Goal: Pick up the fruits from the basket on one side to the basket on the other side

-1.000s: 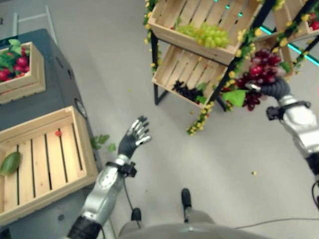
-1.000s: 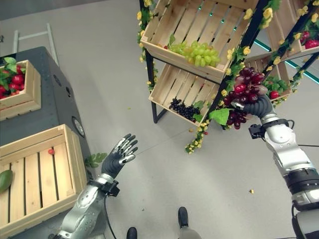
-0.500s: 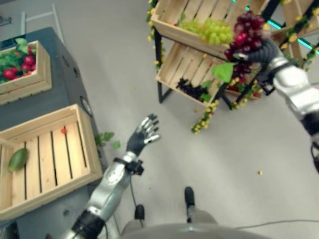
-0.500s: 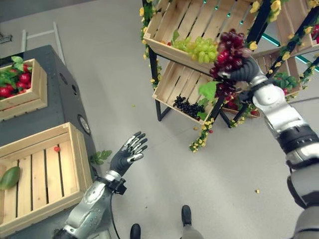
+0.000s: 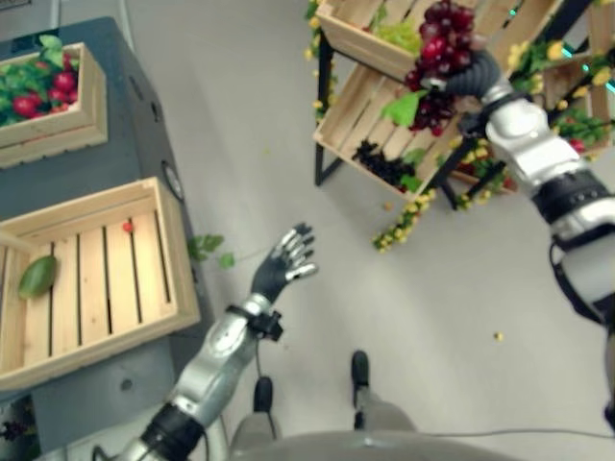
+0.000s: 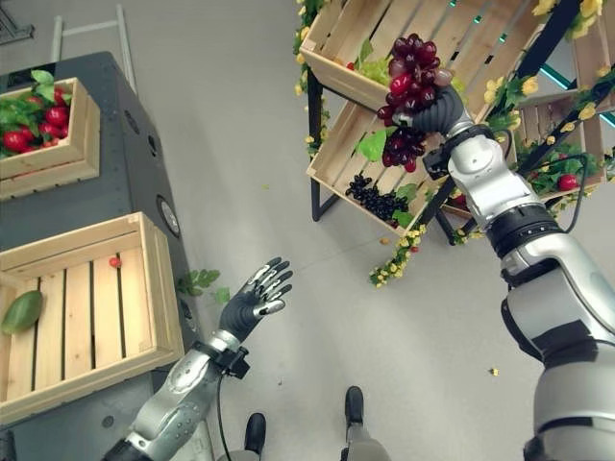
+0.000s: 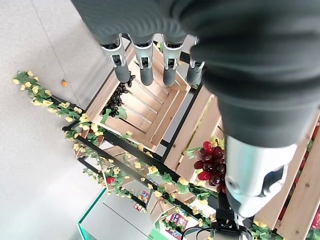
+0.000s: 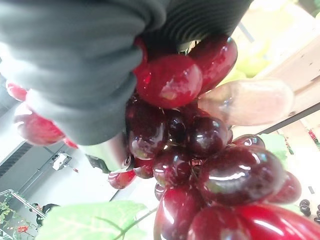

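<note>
right hand [image 6: 437,113] grips red grapes [image 6: 411,75] beside the shelf crates [image 6: 338,72].

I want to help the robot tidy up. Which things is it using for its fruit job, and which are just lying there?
For the job:
- red grapes, held in the right robot hand
- big wooden crate on the dark table
- left robot hand, open, holding nothing

Just lying about:
- green grapes
- black grapes
- crate of red fruit
- loose leaves on the floor

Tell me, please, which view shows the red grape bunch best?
The right eye view: the whole red grape bunch hangs from the right hand. The right wrist view shows close-up grapes; the left wrist view shows it small.
</note>
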Available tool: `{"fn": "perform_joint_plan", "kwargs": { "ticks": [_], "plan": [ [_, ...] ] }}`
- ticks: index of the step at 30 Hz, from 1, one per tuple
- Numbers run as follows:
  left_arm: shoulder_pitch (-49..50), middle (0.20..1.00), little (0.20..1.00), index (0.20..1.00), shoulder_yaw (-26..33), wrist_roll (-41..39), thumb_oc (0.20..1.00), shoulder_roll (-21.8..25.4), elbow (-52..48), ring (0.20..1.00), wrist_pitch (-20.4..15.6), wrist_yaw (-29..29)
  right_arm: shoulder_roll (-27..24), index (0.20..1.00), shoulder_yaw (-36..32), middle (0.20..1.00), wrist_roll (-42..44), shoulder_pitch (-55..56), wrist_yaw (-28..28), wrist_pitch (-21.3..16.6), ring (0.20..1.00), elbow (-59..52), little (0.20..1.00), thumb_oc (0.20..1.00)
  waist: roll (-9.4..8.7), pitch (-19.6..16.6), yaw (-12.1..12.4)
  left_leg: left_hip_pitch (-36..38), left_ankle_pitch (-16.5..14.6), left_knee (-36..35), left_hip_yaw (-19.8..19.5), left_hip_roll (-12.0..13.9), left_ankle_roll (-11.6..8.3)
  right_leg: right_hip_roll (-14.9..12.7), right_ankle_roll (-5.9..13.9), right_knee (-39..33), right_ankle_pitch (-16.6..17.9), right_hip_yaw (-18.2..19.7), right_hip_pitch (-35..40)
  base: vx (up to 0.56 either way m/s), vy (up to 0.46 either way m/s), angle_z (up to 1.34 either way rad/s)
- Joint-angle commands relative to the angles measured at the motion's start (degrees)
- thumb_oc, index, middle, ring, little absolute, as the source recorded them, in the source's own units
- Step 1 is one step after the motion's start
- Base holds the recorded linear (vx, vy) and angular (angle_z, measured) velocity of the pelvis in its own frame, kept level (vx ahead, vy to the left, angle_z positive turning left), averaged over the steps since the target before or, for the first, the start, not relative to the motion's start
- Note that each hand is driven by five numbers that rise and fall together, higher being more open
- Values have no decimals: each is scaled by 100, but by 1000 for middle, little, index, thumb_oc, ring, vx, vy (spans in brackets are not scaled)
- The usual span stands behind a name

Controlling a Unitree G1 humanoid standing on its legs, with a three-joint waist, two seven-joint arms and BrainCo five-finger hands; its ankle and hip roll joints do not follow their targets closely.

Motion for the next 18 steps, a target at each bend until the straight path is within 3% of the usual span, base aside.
{"fn": "perform_joint_plan", "kwargs": {
  "ticks": [1, 3, 6, 7, 9, 11, 12, 13, 15, 18],
  "plan": [
    [-110, 1000, 1000, 1000, 32, -23, 1000, 201, -302, 1000, -243, 1, -309, 200, -80, 200, 220, -1126, -260, -330, 200, 117, 200, 200, -206, 33, 206, -217, -198, 201, -48, -505, 273, 101, 387, 390, -801, -35, 93, -56, 82, 0],
    [-67, 1000, 1000, 1000, 136, 1, 1000, 259, -317, 1000, -253, 19, -354, 200, -81, 200, 250, -1156, -253, -327, 200, 92, 200, 200, -228, 112, 232, -253, -266, 316, -88, -548, 331, 60, 413, 690, -825, -10, -18, -74, 80, 1],
    [21, 1000, 1000, 1000, 374, 99, 1000, 395, -330, 1000, -281, 95, -382, 200, -186, 200, 310, -1182, -282, -338, 200, 48, 200, 200, -109, 326, 223, -225, -377, 436, -135, -497, 405, 179, 637, 1951, -818, -8, -674, -65, 90, 6],
    [22, 1000, 1000, 1000, 410, 192, 1000, 407, -274, 1000, -301, 137, -455, 200, -203, 200, 322, -1170, -287, -351, 200, 55, 200, 200, -28, 358, 149, -194, -396, 483, -206, -502, 374, 260, 686, 1938, -831, 213, -801, 119, 93, 6],
    [48, 1000, 1000, 1000, 489, 169, 1000, 409, -270, 1000, -333, 92, -580, 200, -67, 200, 284, -1242, -188, -285, 200, 15, 200, 200, 46, 423, 39, -18, -488, 539, -433, -596, 366, 361, 526, 1609, -864, 416, -1010, 264, 41, 41],
    [31, 1000, 1000, 1000, 508, 111, 1000, 386, -301, 1000, -359, 54, -670, 200, -31, 200, 304, -1254, -181, -274, 200, -53, 200, 200, 109, 533, -57, 153, -569, 575, -654, -651, 336, 238, 512, 1133, -667, 503, -1219, 252, -57, 39],
    [1, 1000, 1000, 1000, 486, 107, 1000, 372, -259, 1000, -399, 73, -830, 200, -70, 200, 364, -1167, -193, -286, 200, -76, 200, 200, 115, 562, -159, 267, -649, 610, -869, -698, 313, 125, 571, 724, -553, 905, -1301, 136, -55, 7],
    [1, 1000, 1000, 1000, 478, 108, 1000, 374, -258, 1000, -400, 74, -839, 200, -79, 200, 364, -1153, -193, -285, 200, -85, 200, 200, 120, 567, -158, 272, -659, 622, -876, -696, 317, 122, 575, 692, -541, 896, -1272, 237, -152, 47],
    [16, 1000, 1000, 1000, 474, 137, 1000, 218, -163, 1000, -396, 92, -1222, 200, -112, 200, 369, -981, -113, -273, 200, -243, 200, 200, -14, 466, -211, 441, -869, 702, -1141, -821, 315, 185, 548, 716, -457, 1246, -1162, 147, -163, 99],
    [-1, 1000, 1000, 1000, 508, 154, 1000, 87, -162, 1000, -402, 105, -1482, 200, -140, 200, 349, -923, -105, -244, 200, -358, 200, 200, -49, 363, -243, 553, -1002, 798, -1281, -843, 298, 136, 552, 706, -229, 1050, -1121, 192, -218, 121]
  ]
}}
